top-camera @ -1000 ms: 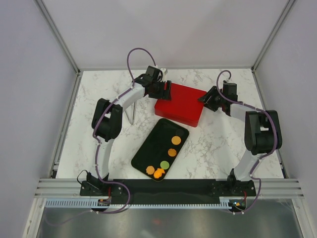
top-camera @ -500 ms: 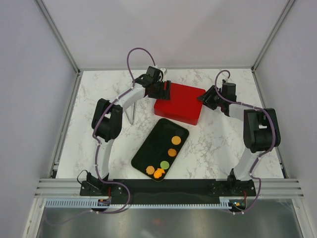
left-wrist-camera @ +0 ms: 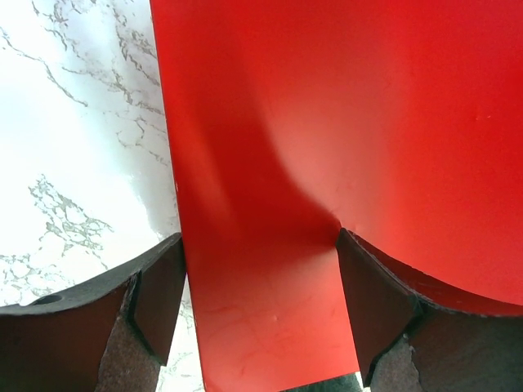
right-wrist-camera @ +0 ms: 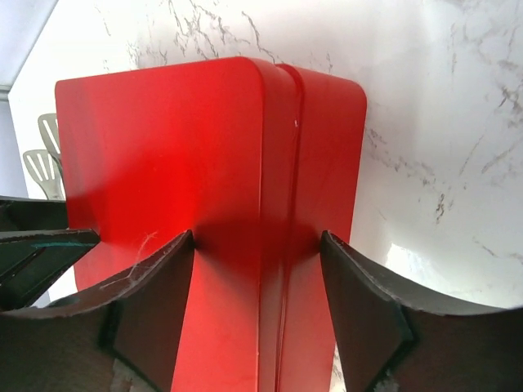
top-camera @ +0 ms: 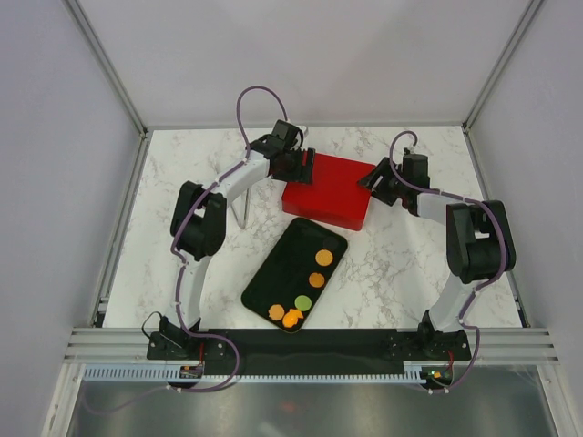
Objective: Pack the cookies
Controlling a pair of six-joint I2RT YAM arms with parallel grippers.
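- The red box (top-camera: 328,191) lies closed at the back middle of the marble counter (top-camera: 383,264). The faces that show are plain glossy red.
- The left arm reaches forward and bends inward. Its left hand (top-camera: 303,169) is at the box's left end.
- In the left wrist view, its two dark pads (left-wrist-camera: 159,294) press flush against either side of a red edge of the box. This hand is clenched on the box.
- The right arm curves in from the other side. Its right hand (top-camera: 372,180) is at the box's right end.
- In the right wrist view, its fingers (right-wrist-camera: 155,294) straddle the box's rounded end, close to it on both sides. I cannot tell whether they press on it or stand just off it.
- The cookies (top-camera: 316,280) lie on a black tray (top-camera: 278,269) set at a slant just in front of the box. Two orange ones are near its far end. A green one and more orange ones are clustered at its near end.
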